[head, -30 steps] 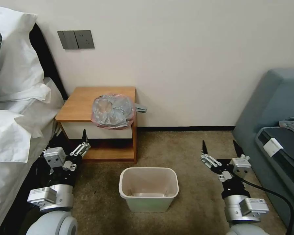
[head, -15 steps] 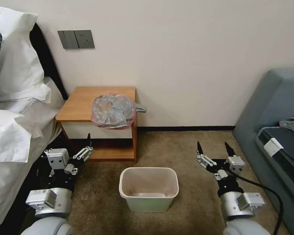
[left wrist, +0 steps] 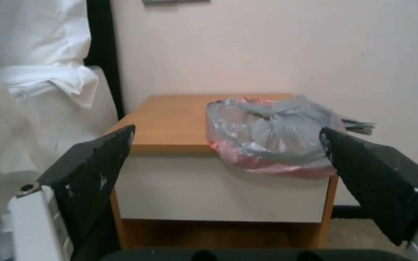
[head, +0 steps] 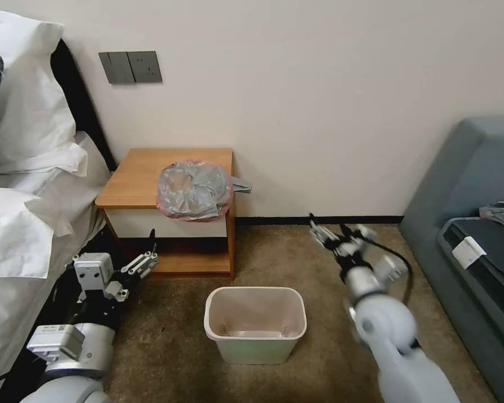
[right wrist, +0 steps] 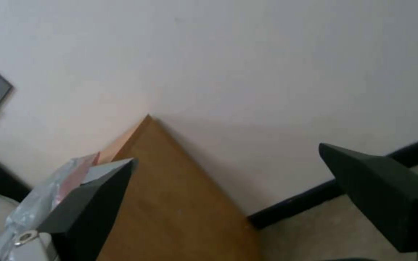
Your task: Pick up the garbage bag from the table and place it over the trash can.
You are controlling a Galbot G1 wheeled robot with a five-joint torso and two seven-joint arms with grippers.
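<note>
While the garbage bag (head: pixel 194 191) lies crumpled on the table (head: pixel 134 180), overhanging its front edge, the right gripper (head: pixel 335 233) hovers spread wide beside the table. The left wrist view reveals the left gripper (left wrist: pixel 226 145), fingers wide apart, facing the table's front.

- Right gripper (head: pixel 335 228): a second ago it hangs high over the carpet, well right of the trash can (head: pixel 255 323). Now it is farther forward and nearer the table (head: pixel 134 179), close to the baseboard beyond the can's far right corner.
- Right arm turned; its fingers (right wrist: pixel 90 203) stand apart and face the table's right side panel in the right wrist view.
- Left gripper (head: pixel 143 252): a slight shift only, still at the same height as before, near the table's lower left front corner.
</note>
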